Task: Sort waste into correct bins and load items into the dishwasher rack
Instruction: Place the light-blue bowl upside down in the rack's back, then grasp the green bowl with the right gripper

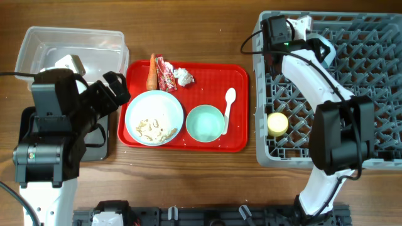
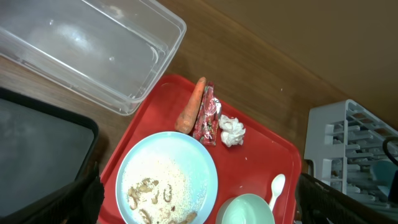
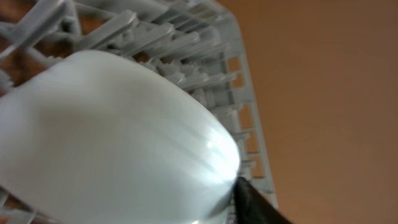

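Currently nothing in left gripper (image 1: 117, 89), fingers (image 2: 84, 199) spread wide at left edge of red tray (image 2: 273, 149), near light blue bowl (image 2: 166, 180) of food scraps (image 2: 155, 193). Right gripper (image 1: 312, 39) closure not determinable: blurred white bowl (image 3: 118, 137) filling wrist view, against one finger (image 3: 252, 202), over dishwasher rack (image 3: 205, 25), edges cut off. Yellow cup (image 1: 277, 123) in rack.

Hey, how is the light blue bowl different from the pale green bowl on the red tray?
The light blue bowl is wider than the pale green bowl. The blue one holds beige food scraps; the green one looks empty. Both stand upright, side by side, on the red tray.
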### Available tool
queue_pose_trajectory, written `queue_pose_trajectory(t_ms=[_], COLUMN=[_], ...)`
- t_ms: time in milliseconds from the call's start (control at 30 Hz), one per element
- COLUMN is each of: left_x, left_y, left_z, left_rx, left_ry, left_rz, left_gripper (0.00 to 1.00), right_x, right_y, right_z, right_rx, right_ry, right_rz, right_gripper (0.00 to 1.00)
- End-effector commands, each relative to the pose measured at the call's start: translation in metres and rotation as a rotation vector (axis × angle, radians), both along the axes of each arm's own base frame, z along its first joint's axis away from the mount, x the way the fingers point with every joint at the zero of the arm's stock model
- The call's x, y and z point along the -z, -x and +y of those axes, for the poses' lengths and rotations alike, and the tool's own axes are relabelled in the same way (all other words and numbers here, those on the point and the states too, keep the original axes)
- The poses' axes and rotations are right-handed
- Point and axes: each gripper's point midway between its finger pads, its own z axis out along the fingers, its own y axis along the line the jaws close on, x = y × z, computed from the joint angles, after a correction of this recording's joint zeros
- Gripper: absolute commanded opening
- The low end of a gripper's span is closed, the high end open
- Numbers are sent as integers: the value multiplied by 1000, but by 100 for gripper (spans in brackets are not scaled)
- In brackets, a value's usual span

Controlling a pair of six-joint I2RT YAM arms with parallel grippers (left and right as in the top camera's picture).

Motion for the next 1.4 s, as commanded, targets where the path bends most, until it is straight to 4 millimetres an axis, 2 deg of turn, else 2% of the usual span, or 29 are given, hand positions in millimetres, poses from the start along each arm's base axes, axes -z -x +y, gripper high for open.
queue_pose_trajectory(t_ms=[0, 100, 200, 300, 400, 467, 533, 633, 800, 900, 967, 1133, 1167, 1267, 1367], left_x=[-8, -8, -8, -8, -8, -8, -8, -8, -8, -8, -8, -8, -8, -8, -8], left_y=[-1, -1, -1, -1, -1, -1, -1, -1, -1, -1, -1, -1, -1, -1, -1], left_z=[3, 3, 3, 3, 3, 3, 3, 3, 3, 3, 3, 3, 3, 3, 3], left_rx=[-20, -21, -20, -20, -20, -20, -21, -20, -21, -20, -20, -21, -20, -21, -20], left_ry=[-7, -7, -7, -7, -7, -7, -7, -7, -7, -7, -7, -7, -7, -7, -7], left_rz=[-20, -20, -20, -20, -20, -20, -20, -20, -20, -20, -20, -20, -20, -20, -20], left_gripper=[100, 100, 100, 100, 100, 100, 100, 100, 100, 100, 100, 100, 100, 100, 100], right_x=[17, 1, -26, -57, -71, -70, -54, -17, 70, 105, 118, 125, 125, 120, 89], right_y=[-4, -2, 7, 29, 52, 71, 93, 118, 147, 165, 170, 166, 163, 148, 125], right_z=[30, 53, 93, 142, 183, 218, 252, 276, 273, 282, 280, 283, 285, 275, 260], right_rx=[-76, -145, -271, -406, -491, -553, -605, -566, -375, -401, -369, -349, -340, -279, -279], right_ry=[-287, -460, -677, -903, -1069, -1181, -1229, -1216, -1150, -1184, -1178, -1193, -1201, -1148, -1083], right_rz=[-24, -43, -55, -61, -24, 55, 168, 298, 514, 686, 720, 697, 676, 573, 424], right_gripper=[47, 51, 57, 62, 62, 61, 59, 57, 58, 56, 51, 19, 7, 4, 4])
